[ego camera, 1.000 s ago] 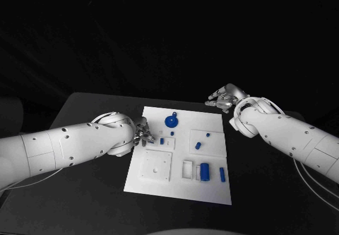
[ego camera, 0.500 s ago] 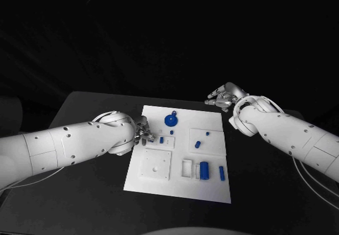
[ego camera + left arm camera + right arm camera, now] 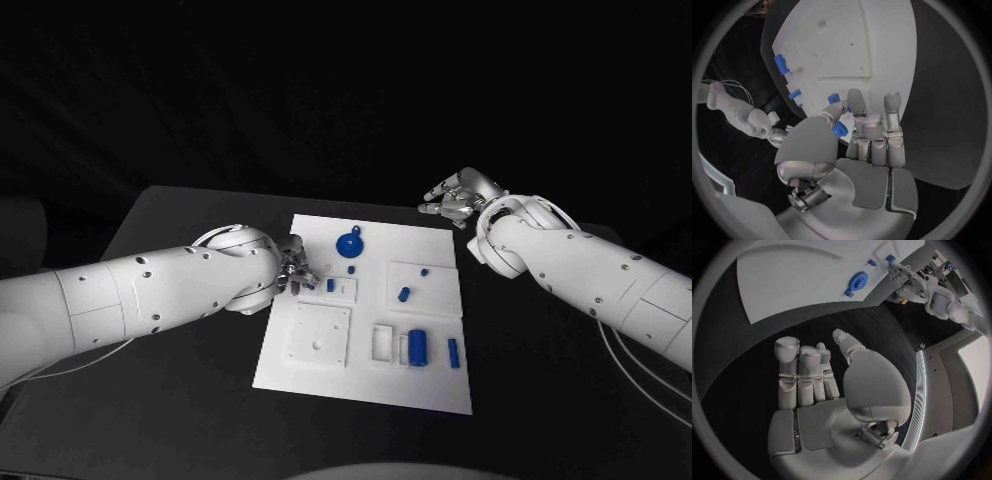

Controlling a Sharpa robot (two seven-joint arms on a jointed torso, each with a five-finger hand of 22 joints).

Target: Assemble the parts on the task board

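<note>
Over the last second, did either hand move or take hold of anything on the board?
The left hand edged slightly further in over the task board, toward the small blue part beside its fingertips; whether it holds anything cannot be told. The right hand stayed off the far corner, and the other parts did not move.

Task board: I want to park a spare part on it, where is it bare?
The task board is bare along its near edge and its far right corner. Crowded: around the blue round part, by the left hand, and the blue pieces at near right.
</note>
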